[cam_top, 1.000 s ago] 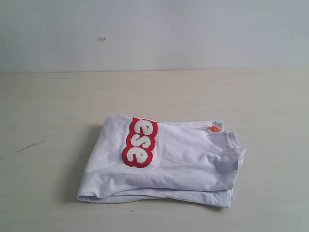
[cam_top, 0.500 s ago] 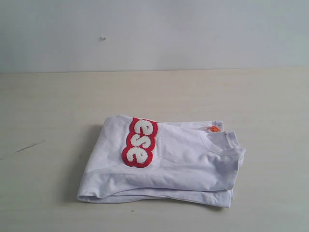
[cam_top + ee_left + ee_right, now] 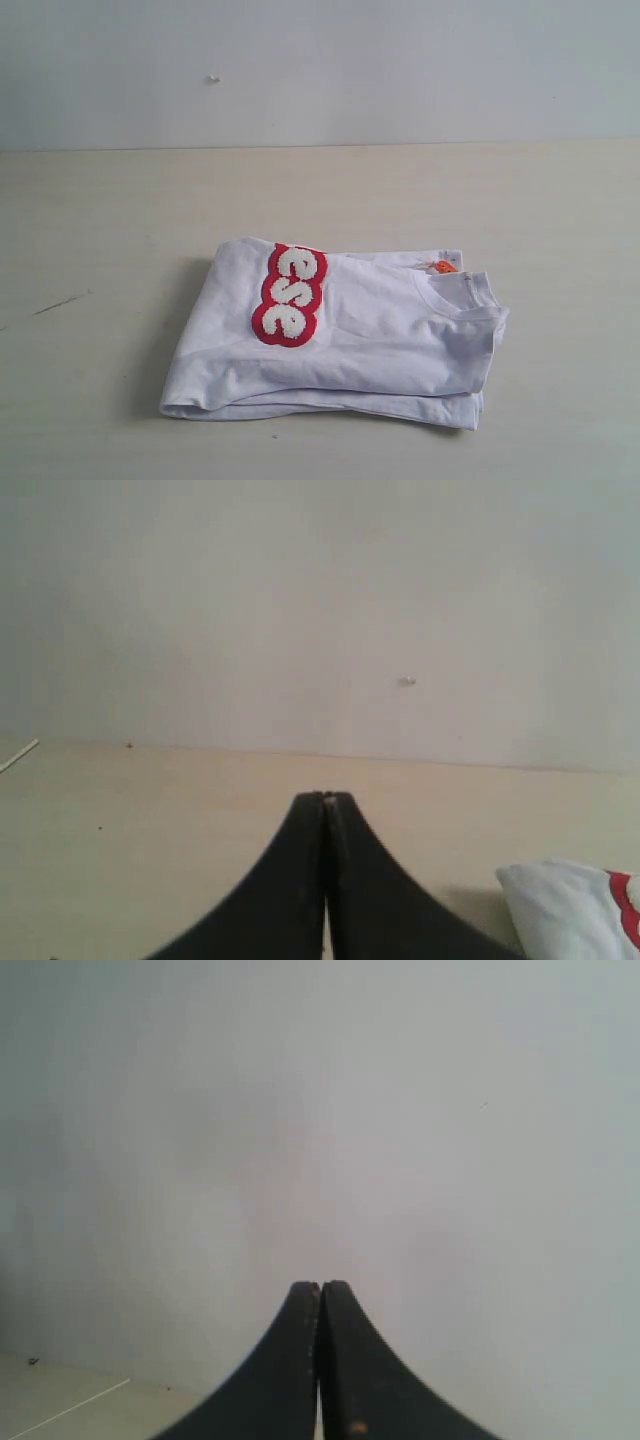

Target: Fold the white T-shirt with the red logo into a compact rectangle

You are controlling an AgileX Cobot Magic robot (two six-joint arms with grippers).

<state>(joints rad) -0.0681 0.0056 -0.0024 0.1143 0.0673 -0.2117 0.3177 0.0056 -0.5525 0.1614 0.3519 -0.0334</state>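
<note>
item 1. left fingers (image 3: 318, 808): two black, curved, tapering pieces, tips pressed flat together with nothing between them. they hang over a pale beige tabletop (image 3: 150, 820) and point toward a plain whitish wall (image 3: 300, 610). near them but apart lies a rounded corner of the white short-sleeved cotton t-shirt (image 3: 555, 900), with a sliver of red at its edge.

item 2. right fingers (image 3: 312, 1300): a matching black curved pair, tips closed on each other, holding nothing. blank wall fills most of the view ahead; a strip of tabletop shows at the wall's base.

item 3. white t-shirt, exterior view (image 3: 380, 335): lies flat on the tabletop in the lower centre of the frame, folded into a layered, roughly rectangular bundle. stacked edges show along its near side. the ribbed crew neck (image 3: 455, 298) sits at the right end, with a small orange neck tag (image 3: 441, 266) just above it.

item 4. red logo (image 3: 289, 295): fuzzy white letters "ese" in a thick red bubble outline, on the top layer, left of the bundle's middle.

item 5. surroundings: a thin dark streak (image 3: 60, 303) on the tabletop at the left of the frame, well apart from the shirt. a tiny speck (image 3: 213, 79) on the wall, upper left.
</note>
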